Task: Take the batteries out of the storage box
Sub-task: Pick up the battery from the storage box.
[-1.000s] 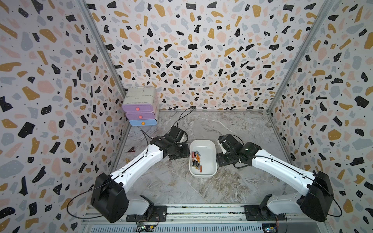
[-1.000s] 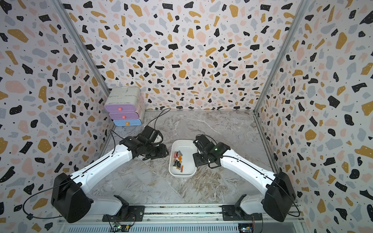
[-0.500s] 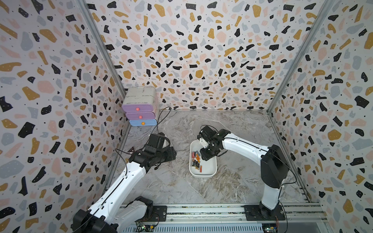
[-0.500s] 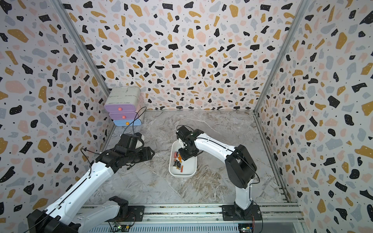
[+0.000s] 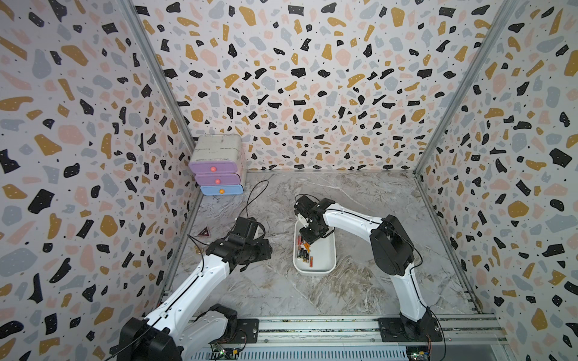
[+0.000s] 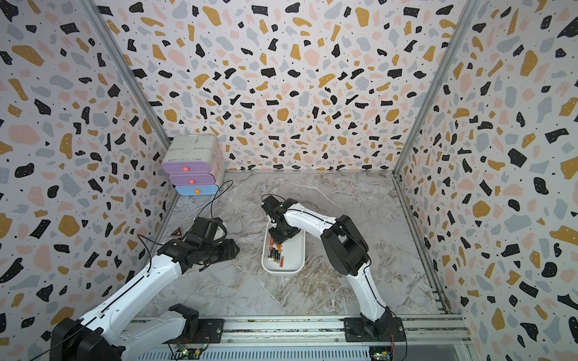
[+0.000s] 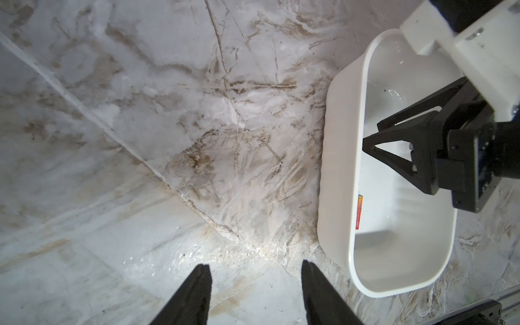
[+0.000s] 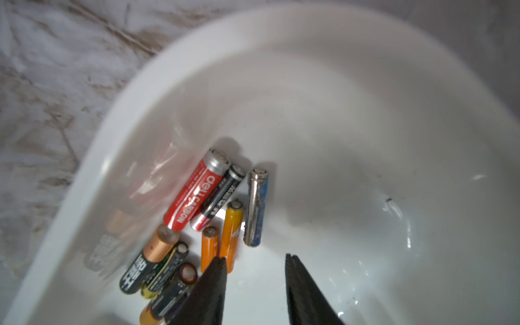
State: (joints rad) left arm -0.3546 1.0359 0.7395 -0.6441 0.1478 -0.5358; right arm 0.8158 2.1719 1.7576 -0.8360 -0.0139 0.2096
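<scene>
- The right hand (image 8: 254, 257) is down inside the storage box (image 8: 337, 112), jaws parted with nothing between them. One tip sits just over the orange cells (image 8: 232, 233).
- The batteries (image 8: 213, 219) lie in a loose cluster on the box floor, hard against one long wall. There's a red cell (image 8: 197, 194), a black one touching it and a blue cell (image 8: 257, 208) just beside. Copper-topped black ones lie further off to the side.
- In both top views the box (image 5: 323, 253) (image 6: 295, 250) sits mid-surface. The cells (image 5: 303, 251) (image 6: 275, 253) run along the wall on the left arm's side, and every one in sight is inside.
- The left hand (image 7: 255, 265) hovers over the bare marble surface (image 7: 168, 112) near the box, jaws apart and empty.
- The drawer unit (image 5: 219, 165) stands in the far corner, well apart.
</scene>
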